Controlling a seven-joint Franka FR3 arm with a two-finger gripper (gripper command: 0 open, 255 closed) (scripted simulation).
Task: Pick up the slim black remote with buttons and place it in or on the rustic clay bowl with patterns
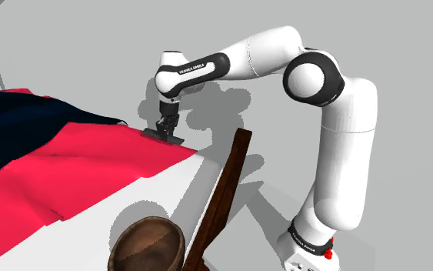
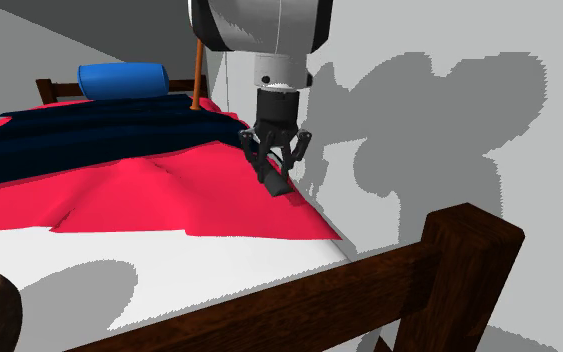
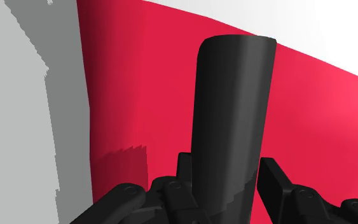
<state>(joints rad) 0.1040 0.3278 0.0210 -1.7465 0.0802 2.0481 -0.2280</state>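
My claw is clamped on the remote at the blanket's edge; its long axis runs straight out from my claw; the bowl lies well apart, beside the footboard.

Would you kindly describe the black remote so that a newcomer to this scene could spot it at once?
Start at the bed with the wooden footboard and follow its red blanket to the edge where the arm reaches. There the black gripper clasps the remote, a slim, smooth black slab with a rounded end, unlike the soft navy cover behind it.
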